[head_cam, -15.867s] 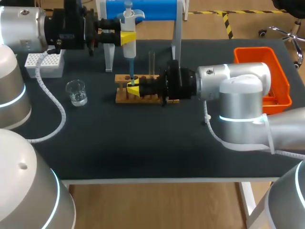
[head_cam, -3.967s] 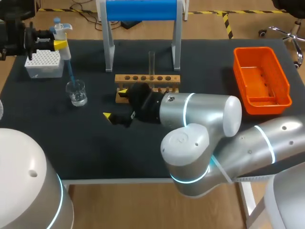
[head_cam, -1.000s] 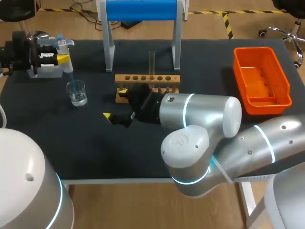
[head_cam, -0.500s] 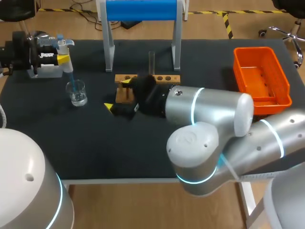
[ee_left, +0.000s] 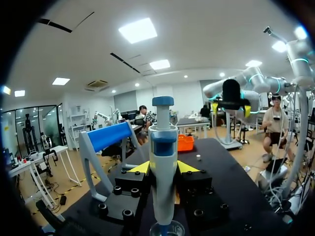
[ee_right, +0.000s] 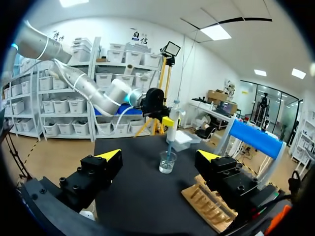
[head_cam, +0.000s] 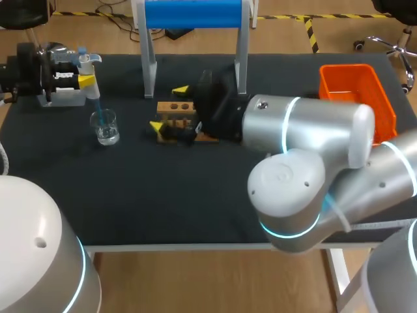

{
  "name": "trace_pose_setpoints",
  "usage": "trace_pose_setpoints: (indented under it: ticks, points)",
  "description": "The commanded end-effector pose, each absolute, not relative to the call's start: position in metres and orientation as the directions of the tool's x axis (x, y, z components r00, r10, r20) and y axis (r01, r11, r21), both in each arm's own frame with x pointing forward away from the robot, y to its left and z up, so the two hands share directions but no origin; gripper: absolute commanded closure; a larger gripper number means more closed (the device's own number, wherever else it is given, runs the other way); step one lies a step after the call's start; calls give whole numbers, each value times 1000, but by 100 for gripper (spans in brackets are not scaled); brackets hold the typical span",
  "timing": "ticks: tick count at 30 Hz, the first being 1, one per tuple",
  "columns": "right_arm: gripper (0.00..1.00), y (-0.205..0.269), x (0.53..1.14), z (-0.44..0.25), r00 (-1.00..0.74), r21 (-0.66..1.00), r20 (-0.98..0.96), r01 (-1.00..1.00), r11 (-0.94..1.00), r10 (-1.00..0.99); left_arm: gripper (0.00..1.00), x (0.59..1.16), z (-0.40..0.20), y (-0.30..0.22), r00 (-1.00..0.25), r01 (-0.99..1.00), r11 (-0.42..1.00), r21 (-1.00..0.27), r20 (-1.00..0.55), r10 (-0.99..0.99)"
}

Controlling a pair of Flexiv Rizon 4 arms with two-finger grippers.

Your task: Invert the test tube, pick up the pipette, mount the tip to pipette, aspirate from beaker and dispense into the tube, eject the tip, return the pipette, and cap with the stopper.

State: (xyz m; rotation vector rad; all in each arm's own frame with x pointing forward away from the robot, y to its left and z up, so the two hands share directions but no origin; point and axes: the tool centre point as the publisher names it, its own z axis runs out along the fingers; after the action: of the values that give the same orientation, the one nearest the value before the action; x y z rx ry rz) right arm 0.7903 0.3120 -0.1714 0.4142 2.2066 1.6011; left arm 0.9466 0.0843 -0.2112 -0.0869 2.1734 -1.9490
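Observation:
My left gripper (head_cam: 83, 74) is at the table's far left, shut on the white pipette (head_cam: 85, 67), which it holds upright. The pipette's blue tip points down into the glass beaker (head_cam: 104, 127). In the left wrist view the pipette (ee_left: 162, 167) stands between the yellow fingertips, with the beaker's rim (ee_left: 166, 229) just below. My right gripper (head_cam: 168, 107) is open and empty, one finger on each side of the left end of the wooden rack (head_cam: 177, 121). From the right wrist, the beaker (ee_right: 167, 162) and pipette (ee_right: 172, 127) lie ahead, and the rack (ee_right: 209, 206) is under one finger. My right arm hides the test tube.
A white tip box (head_cam: 62, 98) sits under my left wrist. The blue-topped pipette stand (head_cam: 194, 14) rises behind the rack. An orange bin (head_cam: 348, 81) sits at the far right, partly behind my right arm.
My right arm has risen a little, and its gripper has gone from nearly shut to open over the rack's left end. The left arm and pipette have moved from above the rack down to the beaker.

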Motion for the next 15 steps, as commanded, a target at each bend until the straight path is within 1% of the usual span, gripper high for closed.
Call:
trace_pose_setpoints:
  ticks: [1, 7, 12, 15]
  points:
    - [0, 291, 797, -148, -968, 930, -63, 31, 366, 244, 100, 947, -211, 85, -975, 104, 117, -988, -125, -186]
    - [0, 284, 811, -133, -989, 926, -10, 48, 375, 150, 100, 947, -211, 85, -975, 104, 117, -988, -125, -186]
    - [0, 283, 828, -125, -998, 922, -27, 0, 386, 65, 100, 947, -211, 85, -975, 104, 117, -988, -125, -186]
    - [0, 284, 836, -120, -1000, 927, 29, 30, 374, 10, 100, 947, -211, 85, -975, 104, 117, -988, -125, -186]
